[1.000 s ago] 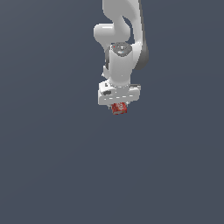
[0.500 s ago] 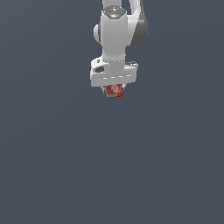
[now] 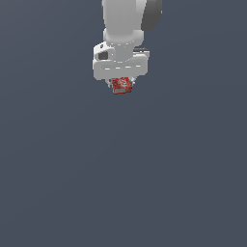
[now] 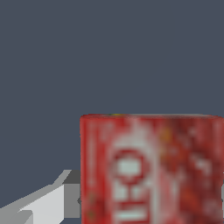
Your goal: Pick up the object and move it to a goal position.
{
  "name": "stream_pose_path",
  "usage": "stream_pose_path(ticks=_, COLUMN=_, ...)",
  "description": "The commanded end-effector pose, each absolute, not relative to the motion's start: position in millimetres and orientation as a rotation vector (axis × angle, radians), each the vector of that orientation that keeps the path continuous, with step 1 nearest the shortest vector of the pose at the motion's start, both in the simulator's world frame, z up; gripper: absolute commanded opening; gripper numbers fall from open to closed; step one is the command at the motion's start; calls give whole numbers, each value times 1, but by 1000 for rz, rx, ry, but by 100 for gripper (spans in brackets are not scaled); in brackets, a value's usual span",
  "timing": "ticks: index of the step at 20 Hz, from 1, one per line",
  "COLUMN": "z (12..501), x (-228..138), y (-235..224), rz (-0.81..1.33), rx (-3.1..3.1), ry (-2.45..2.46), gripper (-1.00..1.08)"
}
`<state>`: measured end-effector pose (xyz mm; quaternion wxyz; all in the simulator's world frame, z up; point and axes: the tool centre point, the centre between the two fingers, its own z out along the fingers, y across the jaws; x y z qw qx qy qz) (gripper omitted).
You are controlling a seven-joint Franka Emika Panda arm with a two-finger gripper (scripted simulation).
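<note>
The small red box [image 3: 122, 85] with white markings sits clamped just beneath the white fingers [image 4: 48, 203].

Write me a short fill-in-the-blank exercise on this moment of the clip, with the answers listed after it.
1. The box between the fingers of the gripper is mostly ____ in colour.
2. The markings on the box's side, seen in the wrist view, are ____.
3. In the exterior view the box sits directly ____ the white gripper body.
4. The surface behind the arm is plain dark ____.

Missing words: red; white; below; grey
</note>
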<state>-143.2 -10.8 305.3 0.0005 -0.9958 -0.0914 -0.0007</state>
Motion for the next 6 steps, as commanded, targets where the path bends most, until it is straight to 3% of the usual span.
stream_pose_path(ticks=1, z=313, x=-146, y=-13, rz=0, rx=-3128, ry=-287, gripper=-100)
stream_pose_path(ticks=6, z=319, x=-147, y=-15, rz=0, rx=-3128, ry=-287, gripper=-100)
